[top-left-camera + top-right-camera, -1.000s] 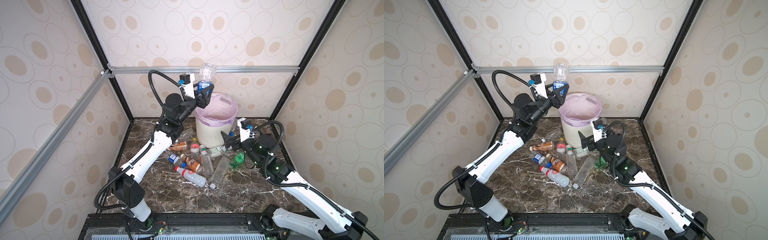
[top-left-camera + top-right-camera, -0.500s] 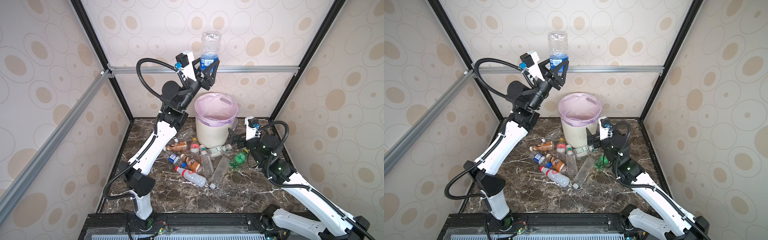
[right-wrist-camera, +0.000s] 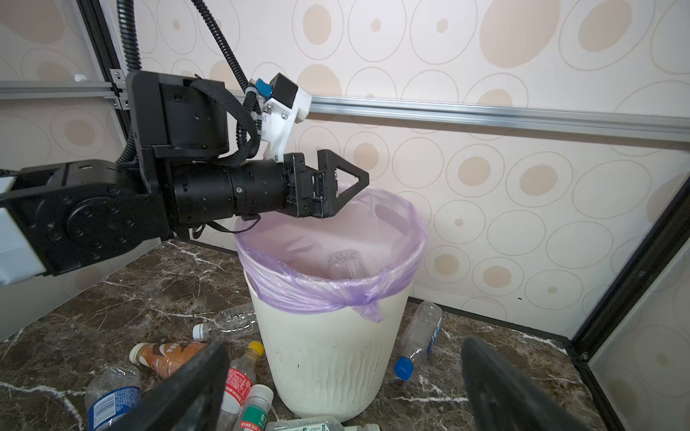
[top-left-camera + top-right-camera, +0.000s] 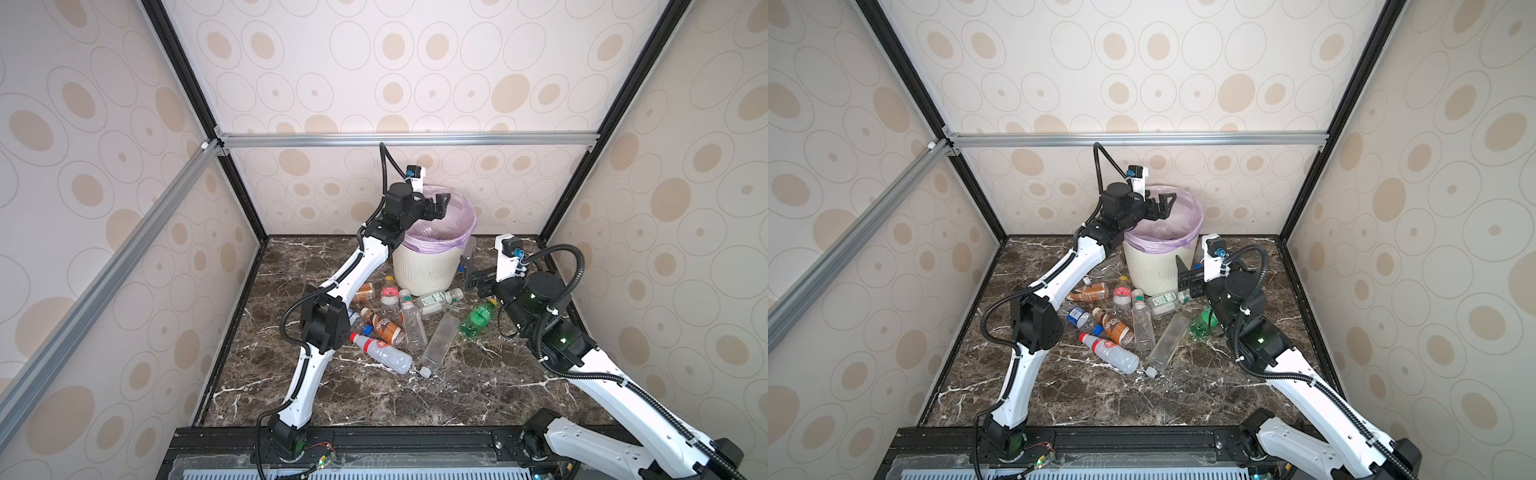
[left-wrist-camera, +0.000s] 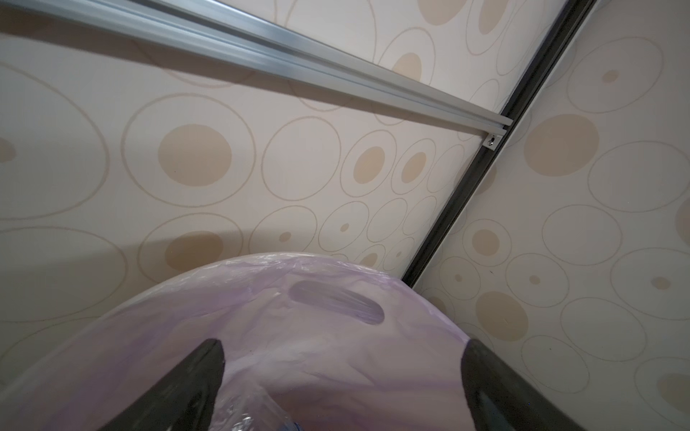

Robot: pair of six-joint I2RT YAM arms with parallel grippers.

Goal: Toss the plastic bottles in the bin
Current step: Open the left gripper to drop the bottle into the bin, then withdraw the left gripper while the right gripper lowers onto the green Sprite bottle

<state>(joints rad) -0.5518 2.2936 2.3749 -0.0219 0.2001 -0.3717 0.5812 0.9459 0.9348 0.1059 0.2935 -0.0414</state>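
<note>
green bottle: neck behind right arm | bin contents: perhaps bottle

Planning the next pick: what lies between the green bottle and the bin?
A clear white-labelled bottle lies on its side between the green bottle and bin, in both top views.

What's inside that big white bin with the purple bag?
The bin is lined with a lilac bag, and one clear bottle shows inside in the right wrist view. Its near rim hides the bottom, so anything deeper cannot be seen.
</note>
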